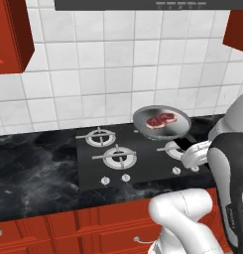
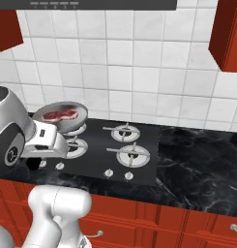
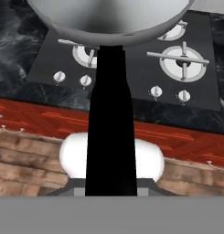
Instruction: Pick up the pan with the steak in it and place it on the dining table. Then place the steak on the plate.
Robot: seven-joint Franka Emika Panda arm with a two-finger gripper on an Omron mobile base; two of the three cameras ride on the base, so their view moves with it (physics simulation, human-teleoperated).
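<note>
- Above the black hob (image 1: 138,158), over its right rear part in the left base view, the grey pan (image 1: 161,122) hung clear of the burners, tilted so that its open side faced the camera.
- Inside the pan lay the steak (image 1: 160,120), red with white marbling, roughly at the middle of the pan's floor.
- In the right base view the same pan (image 2: 60,116) sat over the hob's left rear part, with the steak (image 2: 60,114) visible in it and the white hand just below and in front of it.
- The gripper (image 1: 188,145) met the pan at its short black handle (image 3: 109,119), which ran from the pan's near rim toward the robot.
- In the hand view the handle ran straight down the middle from the pan's grey underside (image 3: 111,16) at the top to the bottom, between the jaws; the jaws were pinched on it.
- Under the lifted pan the hand view showed three burners (image 3: 182,61) and a row of white knobs (image 3: 154,91) along the hob's front edge.
- The hob was set into a black marbled counter (image 1: 33,168) over red cabinets (image 1: 68,225), with a white tiled wall (image 1: 108,64) behind.
</note>
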